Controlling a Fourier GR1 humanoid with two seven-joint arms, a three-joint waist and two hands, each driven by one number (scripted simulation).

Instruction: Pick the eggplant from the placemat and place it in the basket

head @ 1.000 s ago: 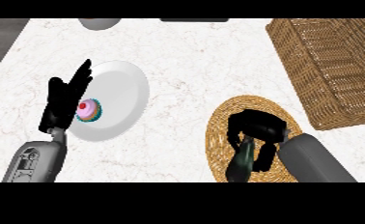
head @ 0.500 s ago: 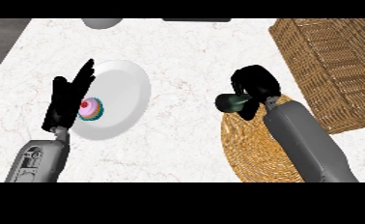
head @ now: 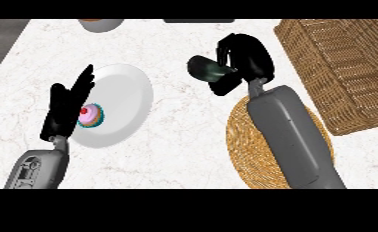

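My right hand (head: pixel 247 58) is raised above the counter, its fingers curled round the dark eggplant (head: pixel 207 69), whose rounded end sticks out to the left of the hand. The hand is past the far edge of the round woven placemat (head: pixel 247 141), which my right forearm partly covers. The rectangular wicker basket (head: pixel 336 71) stands to the right of the hand, apart from it. My left hand (head: pixel 66 103) rests open with fingers up at the left, over the edge of a white plate.
A white plate (head: pixel 118 103) at the left holds a pink cupcake (head: pixel 91 115). A grey bowl (head: pixel 102 24) and a dark flat object (head: pixel 199 20) sit at the counter's far edge. Bare marble lies between plate and placemat.
My right hand has lifted the eggplant off the placemat and carried it away from me, toward the far side. The left hand has stayed in place.
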